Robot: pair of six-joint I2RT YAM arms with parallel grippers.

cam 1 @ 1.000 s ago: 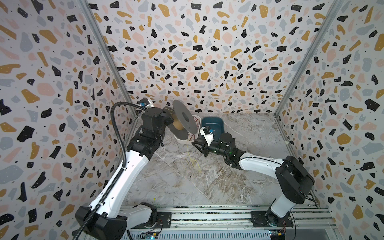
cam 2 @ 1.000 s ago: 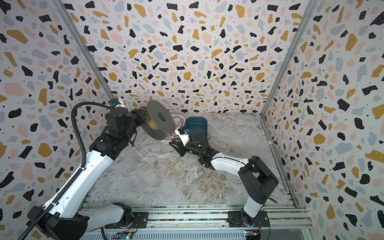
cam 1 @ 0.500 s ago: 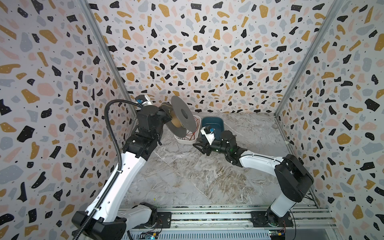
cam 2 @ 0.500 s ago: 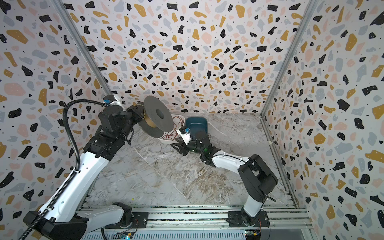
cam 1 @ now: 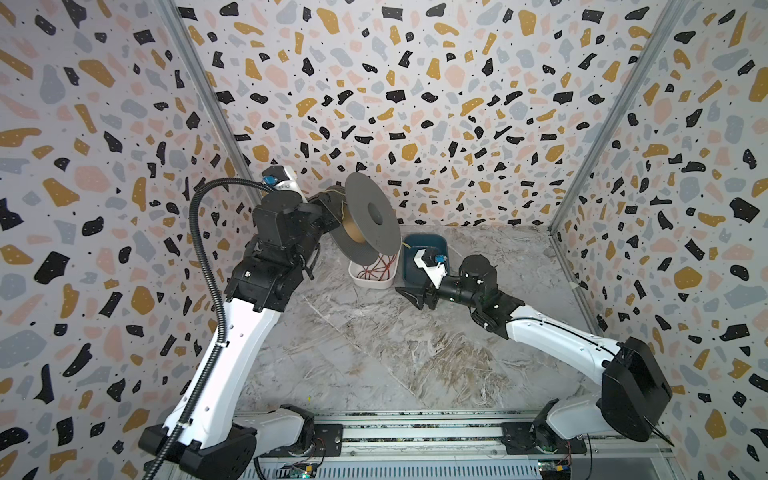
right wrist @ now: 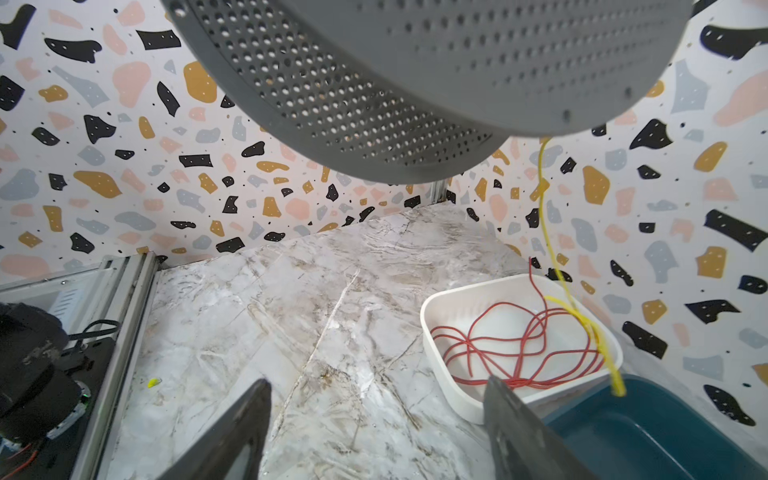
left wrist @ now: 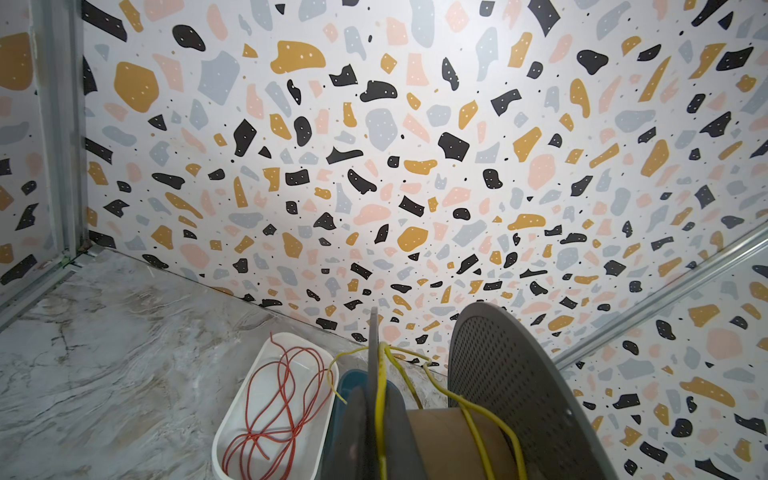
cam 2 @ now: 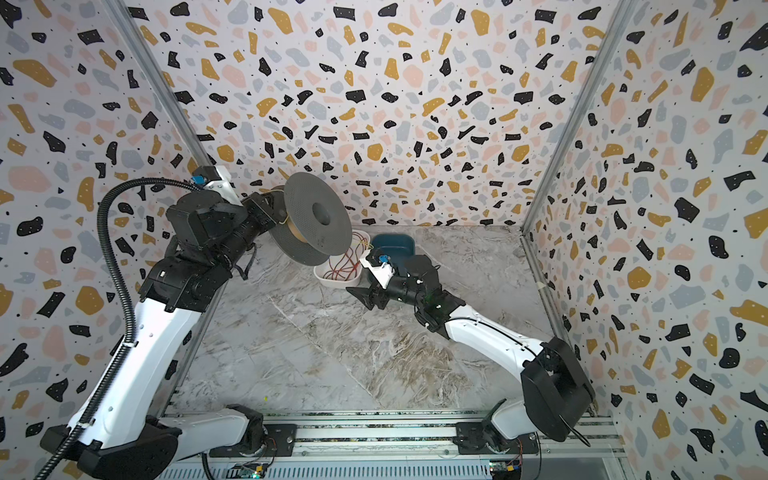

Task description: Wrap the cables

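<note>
Left gripper is clamped on the grey spool, held aloft and tilted; its fingertips are hidden behind the flange. Right gripper is wide open, empty and well above the table. The yellow cable has a few loose turns on the cardboard core right at the left gripper. The rest hangs off the flange edge, and its tail dangles ahead of and above the right gripper, near the edge where the white tray meets the blue bin. Red cable lies in tangled loops in the white tray, just past the right gripper's fingers. Both cables look very thin, light and limp, probably slick, and won't hold shape. I'd pinch the yellow one a little up from the tip, where it hangs clear of the rim, and keep it taut or the turns may slip. For the red one, take an end rather than a mid-loop, since it's likely to snag.
</note>
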